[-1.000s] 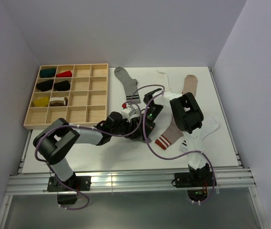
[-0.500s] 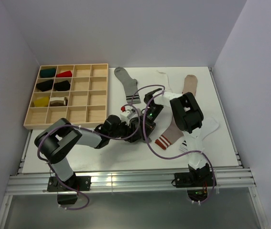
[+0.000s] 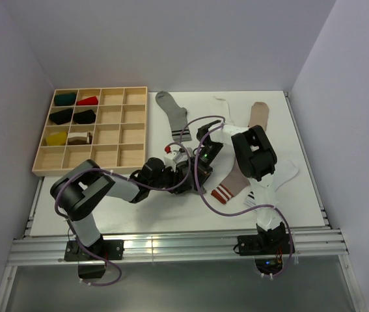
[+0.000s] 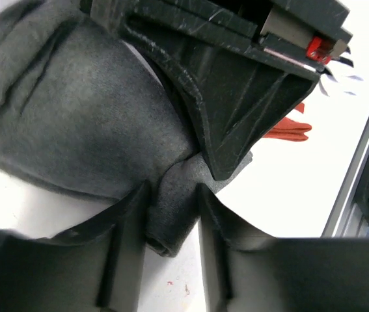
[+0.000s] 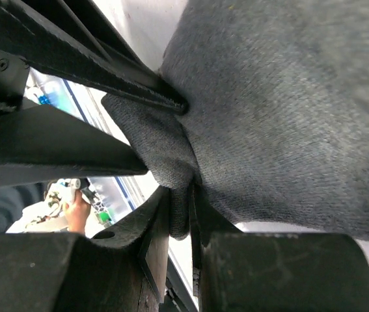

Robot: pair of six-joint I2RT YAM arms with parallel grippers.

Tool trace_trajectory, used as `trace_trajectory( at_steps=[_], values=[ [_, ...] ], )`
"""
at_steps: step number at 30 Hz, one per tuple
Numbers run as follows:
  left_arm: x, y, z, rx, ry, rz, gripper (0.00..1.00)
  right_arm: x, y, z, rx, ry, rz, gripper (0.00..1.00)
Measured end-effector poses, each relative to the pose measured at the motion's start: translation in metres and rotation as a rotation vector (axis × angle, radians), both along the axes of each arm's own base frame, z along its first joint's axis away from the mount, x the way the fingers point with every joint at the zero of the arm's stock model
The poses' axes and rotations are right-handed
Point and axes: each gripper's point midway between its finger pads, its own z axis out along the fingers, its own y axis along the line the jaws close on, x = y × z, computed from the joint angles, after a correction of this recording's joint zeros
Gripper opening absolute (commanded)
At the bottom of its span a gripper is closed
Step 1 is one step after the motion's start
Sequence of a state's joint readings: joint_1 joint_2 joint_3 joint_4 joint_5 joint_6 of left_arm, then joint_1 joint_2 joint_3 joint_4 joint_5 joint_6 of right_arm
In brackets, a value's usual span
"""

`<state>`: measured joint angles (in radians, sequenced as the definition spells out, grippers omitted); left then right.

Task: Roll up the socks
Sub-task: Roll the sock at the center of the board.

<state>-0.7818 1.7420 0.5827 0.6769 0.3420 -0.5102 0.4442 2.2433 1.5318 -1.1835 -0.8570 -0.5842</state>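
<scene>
The dark grey sock (image 4: 73, 130) lies bunched on the counter (image 3: 138, 201), about mid-way across and toward the near side, almost hidden under both arms in the top view. Your left fingers (image 4: 138, 208) are closing on a narrow tuck of its fabric, and your right fingers (image 5: 158, 221) are clamped on a thin fold of the same sock, right next to them.

The main risk, as I judge it, is how little knit each pinch takes in. Pull the arms apart and a fold could slide out, or the sock could stretch flat and lose the roll. The two sets of fingers are also so crowded that a small twist could knock one against the other. If you release one side before the bundle is tucked, soft knit like this will probably spring open.

The taupe striped sock (image 3: 233, 179) lies near on the right, so a wide sweep could drag it along. The tray (image 3: 135, 127) sits well apart at the left.
</scene>
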Motion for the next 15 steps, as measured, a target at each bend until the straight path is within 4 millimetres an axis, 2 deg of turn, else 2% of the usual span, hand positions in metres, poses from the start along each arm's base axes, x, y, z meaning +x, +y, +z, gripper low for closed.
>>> trace_trajectory(
  at_steps=[2, 3, 5, 6, 7, 15],
  values=[
    [0.000, -0.001, -0.002, -0.004, 0.011, 0.006, 0.29, 0.000, 0.000, 0.000, -0.002, 0.000, -0.003, 0.14],
    [0.000, -0.001, -0.003, -0.008, 0.017, 0.008, 0.20, 0.001, 0.000, 0.000, -0.003, 0.000, -0.004, 0.15],
    [0.000, -0.003, -0.004, -0.021, 0.031, 0.016, 0.12, 0.001, 0.000, -0.001, -0.005, -0.001, -0.008, 0.18],
    [0.001, -0.004, -0.003, -0.028, 0.036, 0.018, 0.04, 0.002, 0.000, -0.001, -0.007, -0.001, -0.010, 0.22],
    [0.001, -0.005, -0.003, -0.036, 0.044, 0.023, 0.00, 0.002, 0.000, -0.001, -0.009, 0.000, -0.014, 0.25],
    [0.003, -0.012, -0.006, -0.111, 0.130, 0.021, 0.00, 0.008, -0.009, 0.003, -0.008, -0.122, -0.031, 0.38]
  ],
)
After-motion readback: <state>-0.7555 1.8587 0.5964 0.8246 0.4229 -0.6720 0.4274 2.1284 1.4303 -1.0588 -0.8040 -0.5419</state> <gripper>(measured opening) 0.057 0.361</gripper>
